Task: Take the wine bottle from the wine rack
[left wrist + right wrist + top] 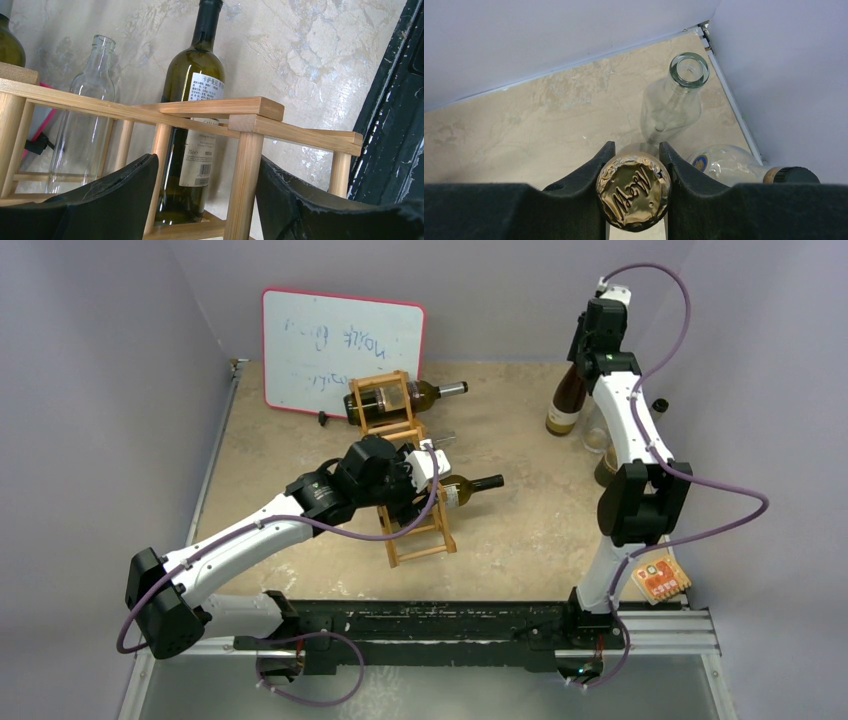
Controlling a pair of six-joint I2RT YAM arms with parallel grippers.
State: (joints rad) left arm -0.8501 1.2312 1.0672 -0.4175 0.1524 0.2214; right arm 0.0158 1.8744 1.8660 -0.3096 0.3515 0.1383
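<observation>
Wood stands between the fingers (115, 195) of the left gripper (206, 165): its jaws are spread wide and straddle one upright post (244, 180) of the wine rack (220, 106). Whether either finger touches the post cannot be told. The rack stands upright on the table (520, 530).

Just beyond the gripper, a little to the left of the post, the wine bottle (197, 75) rests in one of the rack's square openings. It is dark green with a white label, and its neck points away from the fingers. In the overhead view the bottle (470, 486) lies across the rack (418, 537) with its neck sticking out past the side.

Further left of the gripper, in the next opening, sits an empty clear bottle (87, 115). Past that, at the rack's far end, is a second green bottle (415, 397), with a red-edged whiteboard (340, 345) behind it.

The right gripper (636, 147) is well apart from the rack, at the far right of the table. Its jaws are closed around the neck of an upright foil-topped bottle (633, 192), whose gold cap sits right between the fingertips. Ahead of this gripper stands an open glass bottle (674, 105). To its right, near the wall, stands a round flask (734, 167) with a dark cap.
</observation>
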